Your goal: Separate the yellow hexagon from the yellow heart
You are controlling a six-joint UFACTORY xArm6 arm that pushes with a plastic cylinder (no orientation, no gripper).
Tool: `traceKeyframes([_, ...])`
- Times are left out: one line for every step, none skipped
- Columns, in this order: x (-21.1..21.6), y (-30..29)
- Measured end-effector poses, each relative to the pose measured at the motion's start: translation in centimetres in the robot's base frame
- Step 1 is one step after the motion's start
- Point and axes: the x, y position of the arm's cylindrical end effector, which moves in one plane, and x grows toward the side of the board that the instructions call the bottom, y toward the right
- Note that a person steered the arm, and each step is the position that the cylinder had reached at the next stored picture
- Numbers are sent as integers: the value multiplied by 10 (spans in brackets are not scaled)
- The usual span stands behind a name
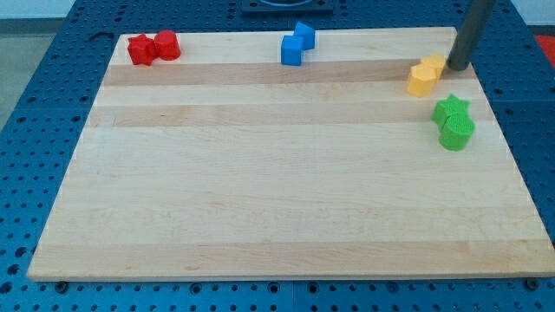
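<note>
Two yellow blocks sit touching near the board's upper right. The one nearer the view's top right (434, 63) looks like the yellow heart, though its shape is hard to make out. The one below and left of it (421, 80) looks like the yellow hexagon. My tip (456, 67) rests on the board just to the right of the upper yellow block, touching or almost touching it. The dark rod rises from there out of the view's top.
A green star (451, 109) and a green round block (457, 133) sit touching below the yellow pair. Two blue blocks (297, 44) sit at top centre. Two red blocks (153, 47) sit at top left. The wooden board (277, 191) lies on a blue pegboard.
</note>
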Motion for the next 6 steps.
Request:
traceKeyframes([32,-28])
traceKeyframes([38,-32])
traceKeyframes([39,-50])
traceKeyframes([38,-80])
traceKeyframes([45,-80])
traceKeyframes([58,-48])
